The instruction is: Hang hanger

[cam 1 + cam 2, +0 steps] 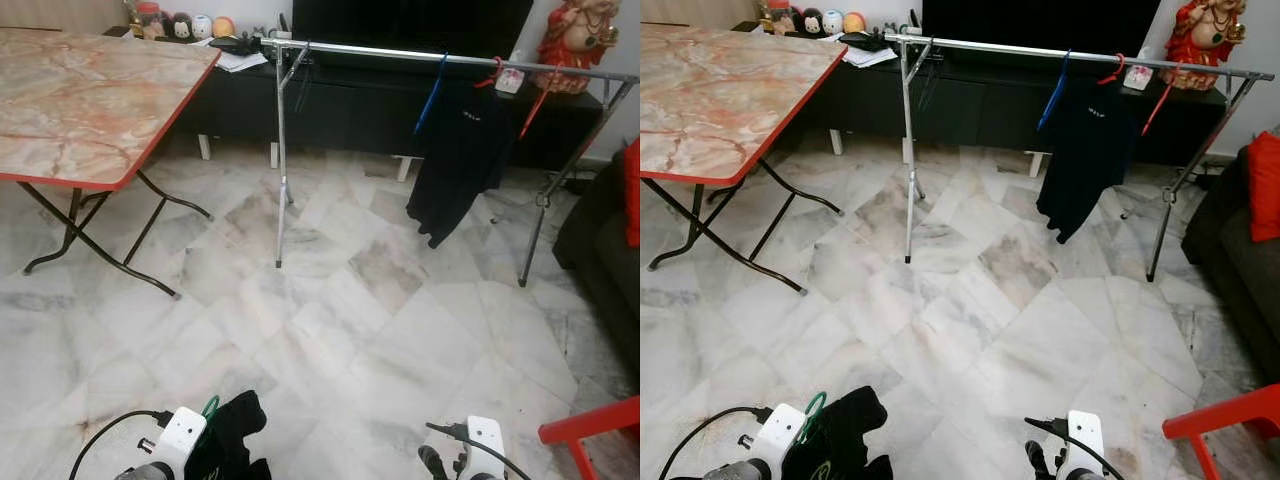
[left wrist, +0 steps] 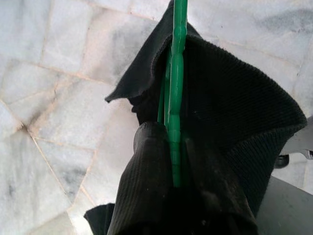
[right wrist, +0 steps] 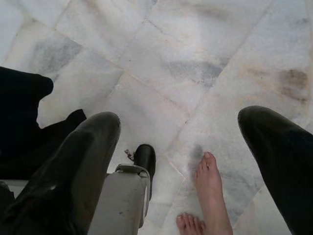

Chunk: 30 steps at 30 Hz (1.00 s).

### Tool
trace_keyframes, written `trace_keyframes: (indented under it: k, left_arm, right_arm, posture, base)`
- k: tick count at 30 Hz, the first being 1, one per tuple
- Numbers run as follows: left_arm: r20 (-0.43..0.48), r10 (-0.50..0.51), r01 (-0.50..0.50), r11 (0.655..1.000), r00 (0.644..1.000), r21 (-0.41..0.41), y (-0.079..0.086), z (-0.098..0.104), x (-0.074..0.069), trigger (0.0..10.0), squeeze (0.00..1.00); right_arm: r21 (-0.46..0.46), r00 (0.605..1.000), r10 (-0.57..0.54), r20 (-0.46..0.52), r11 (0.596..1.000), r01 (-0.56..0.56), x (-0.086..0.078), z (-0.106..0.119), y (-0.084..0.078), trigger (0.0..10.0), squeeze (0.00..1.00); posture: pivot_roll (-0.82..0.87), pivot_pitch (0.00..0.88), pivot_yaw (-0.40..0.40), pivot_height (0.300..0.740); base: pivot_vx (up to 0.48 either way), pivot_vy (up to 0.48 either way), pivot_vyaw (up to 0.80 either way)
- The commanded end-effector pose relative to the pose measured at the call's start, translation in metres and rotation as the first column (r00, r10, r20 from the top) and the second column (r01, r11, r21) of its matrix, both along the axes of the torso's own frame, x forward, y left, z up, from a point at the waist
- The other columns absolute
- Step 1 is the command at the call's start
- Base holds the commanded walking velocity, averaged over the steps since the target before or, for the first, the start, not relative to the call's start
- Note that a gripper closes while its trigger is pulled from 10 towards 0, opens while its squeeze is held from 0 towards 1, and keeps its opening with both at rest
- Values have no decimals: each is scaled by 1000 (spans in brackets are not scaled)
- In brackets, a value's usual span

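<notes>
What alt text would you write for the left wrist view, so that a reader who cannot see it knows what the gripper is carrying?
The left gripper is shut on a green plastic hanger with a black knit garment draped over it, held above a white marble tile floor. The hanger's thin green shaft runs straight out from between the black fingers, with the dark fabric bunched around it.

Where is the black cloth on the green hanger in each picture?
Left eye view: black cloth at bottom edge, left of middle.
Right eye view: bottom left.
Left wrist view: draped round the green hanger.
Right wrist view: cloth beside the right end effector.
Shared landmark: marble floor.
</notes>
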<state>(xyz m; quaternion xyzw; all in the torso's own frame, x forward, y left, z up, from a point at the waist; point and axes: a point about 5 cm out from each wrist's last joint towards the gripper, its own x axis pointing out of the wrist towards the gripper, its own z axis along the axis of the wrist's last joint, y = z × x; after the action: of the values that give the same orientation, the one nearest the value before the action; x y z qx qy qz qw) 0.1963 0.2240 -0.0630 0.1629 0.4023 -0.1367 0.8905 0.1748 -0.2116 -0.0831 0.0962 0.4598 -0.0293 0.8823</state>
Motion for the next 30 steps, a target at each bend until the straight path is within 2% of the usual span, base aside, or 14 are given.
trace_keyframes:
  k: [1, 5, 9, 10, 11, 12, 13, 30]
  left_arm:
    - [6, -24, 24, 1000, 1000, -2, -4, 0, 2, 10000, 0]
    - [11, -29, 29, 1000, 1000, -8, -6, 1, 3, 10000, 0]
    - [15, -36, 37, 999, 999, -17, -7, 1, 4, 10000, 0]
    - [14, -37, 38, 999, 999, -19, -7, 1, 4, 10000, 0]
    - [14, -39, 39, 999, 999, -19, -7, 1, 4, 10000, 0]
    - [14, -40, 40, 999, 999, -19, -7, 1, 4, 10000, 0]
    - [14, -41, 42, 999, 999, -21, -7, 1, 5, 10000, 0]
    - [16, -66, 67, 997, 998, -40, -11, 2, 6, 10000, 0]
  right_arm:
    - [5, 1000, 16, 9, 1000, -16, 1, 1, -1, 10000, 0]
    - [-13, 998, 68, 11, 998, -68, 2, 2, 0, 10000, 0]
    - [12, 996, 91, 27, 996, -91, 5, 3, 3, 10000, 0]
    - [8, 995, 99, 30, 995, -100, 6, 3, 3, 9765, 0]
    - [8, 994, 103, 30, 995, -103, 6, 3, 4, 5765, 0]
    - [9, 994, 104, 30, 995, -104, 6, 3, 4, 5765, 0]
    - [5, 992, 124, 36, 992, -124, 7, 4, 5, 0, 0]
    - [-3, 983, 184, 17, 983, -184, 2, 1, 10, 0, 0]
  posture:
    - [8, 31, -107, 740]
    - [8, 28, -108, 740]
    - [7, 25, -109, 740]
    - [7, 24, -110, 740]
    - [7, 24, -110, 740]
    - [7, 24, -110, 740]
    - [6, 23, -109, 740]
    - [8, 25, -110, 740]
  base:
    - [0, 0, 0]
    - [0, 0, 0]
    - [0, 0, 0]
    - [0, 0, 0]
    - [0, 0, 0]
    - [0, 0, 0]
    - [0, 0, 0]
    - [0, 0, 0]
